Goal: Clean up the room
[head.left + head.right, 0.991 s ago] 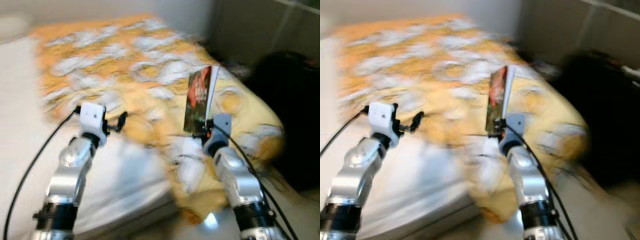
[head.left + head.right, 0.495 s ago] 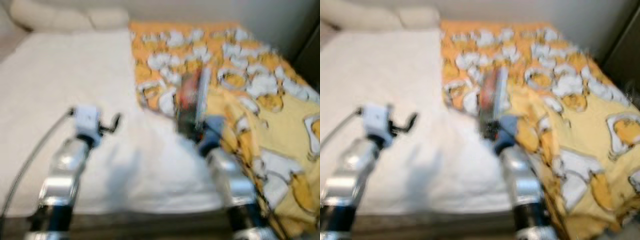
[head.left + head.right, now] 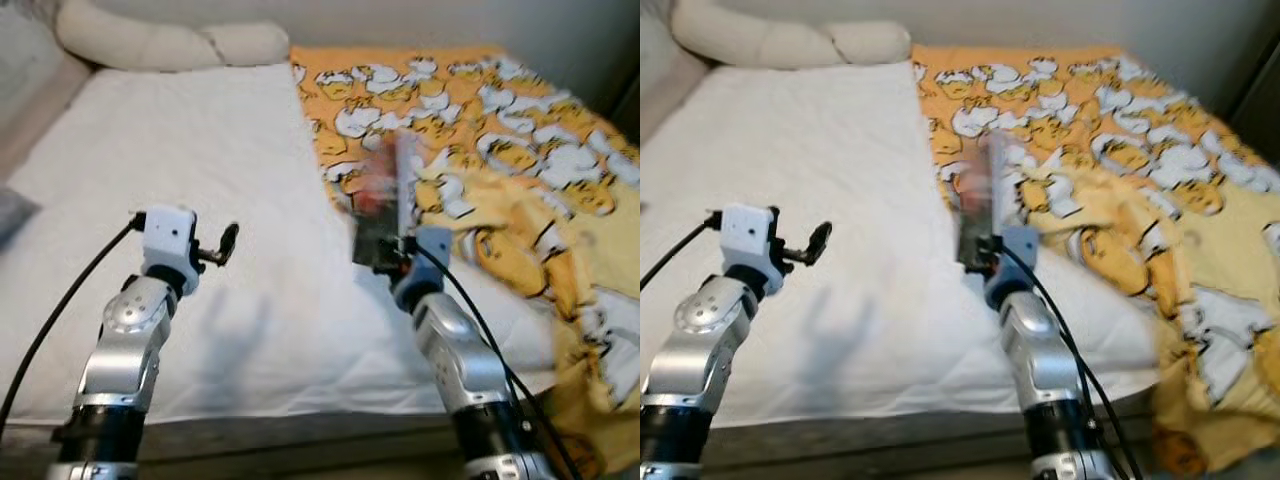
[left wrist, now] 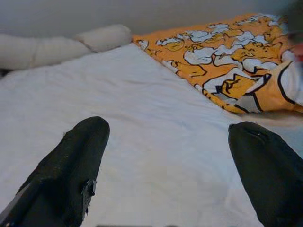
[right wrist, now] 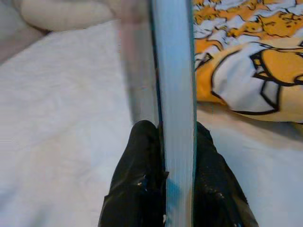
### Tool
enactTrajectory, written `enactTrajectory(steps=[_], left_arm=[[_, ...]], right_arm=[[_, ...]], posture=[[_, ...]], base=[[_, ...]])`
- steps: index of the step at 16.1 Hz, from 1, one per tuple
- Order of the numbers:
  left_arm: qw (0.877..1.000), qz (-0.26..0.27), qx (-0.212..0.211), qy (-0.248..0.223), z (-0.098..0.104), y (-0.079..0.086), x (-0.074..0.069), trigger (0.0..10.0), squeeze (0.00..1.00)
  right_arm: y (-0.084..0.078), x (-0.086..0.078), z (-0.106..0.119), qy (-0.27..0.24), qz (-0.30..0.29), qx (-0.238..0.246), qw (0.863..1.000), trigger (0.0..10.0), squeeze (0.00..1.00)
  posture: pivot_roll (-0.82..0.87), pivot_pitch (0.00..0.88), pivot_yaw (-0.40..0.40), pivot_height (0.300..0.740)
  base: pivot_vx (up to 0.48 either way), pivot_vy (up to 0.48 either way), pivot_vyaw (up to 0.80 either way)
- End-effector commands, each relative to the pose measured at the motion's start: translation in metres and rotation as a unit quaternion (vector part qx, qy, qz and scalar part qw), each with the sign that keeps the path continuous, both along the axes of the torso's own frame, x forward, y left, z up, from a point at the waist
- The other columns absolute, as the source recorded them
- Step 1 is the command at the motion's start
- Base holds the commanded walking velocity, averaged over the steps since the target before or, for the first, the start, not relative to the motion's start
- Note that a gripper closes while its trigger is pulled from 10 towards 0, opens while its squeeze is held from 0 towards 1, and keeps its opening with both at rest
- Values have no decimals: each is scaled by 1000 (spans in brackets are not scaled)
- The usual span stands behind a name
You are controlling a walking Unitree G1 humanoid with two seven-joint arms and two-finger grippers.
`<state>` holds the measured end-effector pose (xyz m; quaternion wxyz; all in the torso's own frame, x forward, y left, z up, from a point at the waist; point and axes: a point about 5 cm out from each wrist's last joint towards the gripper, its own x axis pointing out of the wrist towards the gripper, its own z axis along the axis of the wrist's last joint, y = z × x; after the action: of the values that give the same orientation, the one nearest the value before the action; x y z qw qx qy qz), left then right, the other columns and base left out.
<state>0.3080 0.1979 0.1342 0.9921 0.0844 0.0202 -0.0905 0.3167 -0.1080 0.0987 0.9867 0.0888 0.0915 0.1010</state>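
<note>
Right hand [image 3: 392,262] grips a book [image 3: 383,213] upright above the bed [image 3: 200,150], just beside the yellow blanket [image 3: 500,150]. Left hand [image 3: 222,245] hovers over the white sheet, fingers [image 4: 75,165] apart, holding nothing. Pillow [image 3: 170,42] at the head.

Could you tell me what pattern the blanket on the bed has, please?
The blanket is orange-yellow with white, black-outlined cartoon shapes; clearest in the right eye view.
</note>
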Motion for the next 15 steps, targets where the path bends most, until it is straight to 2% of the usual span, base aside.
enactTrajectory(steps=[1, 4, 15], left_arm=[[1000, -10, 5, -2, 1, -6, 1, 10000, 1000], [1000, -11, 6, -2, 2, -6, 1, 10000, 1000], [1000, -12, 6, -3, 3, -7, 3, 10000, 1000]], right_arm=[[-11, 2, 4, -8, -21, 2, 1000, 10000, 0], [-10, 3, 6, -9, -21, 15, 1000, 10000, 0], [-7, 4, 7, -14, -13, 12, 1000, 10000, 0]], posture=[[98, 0, 5, 740], [101, 0, 5, 740], [102, 0, 3, 740]], base=[[0, 390, 0], [0, 390, 0], [0, 376, 0]])
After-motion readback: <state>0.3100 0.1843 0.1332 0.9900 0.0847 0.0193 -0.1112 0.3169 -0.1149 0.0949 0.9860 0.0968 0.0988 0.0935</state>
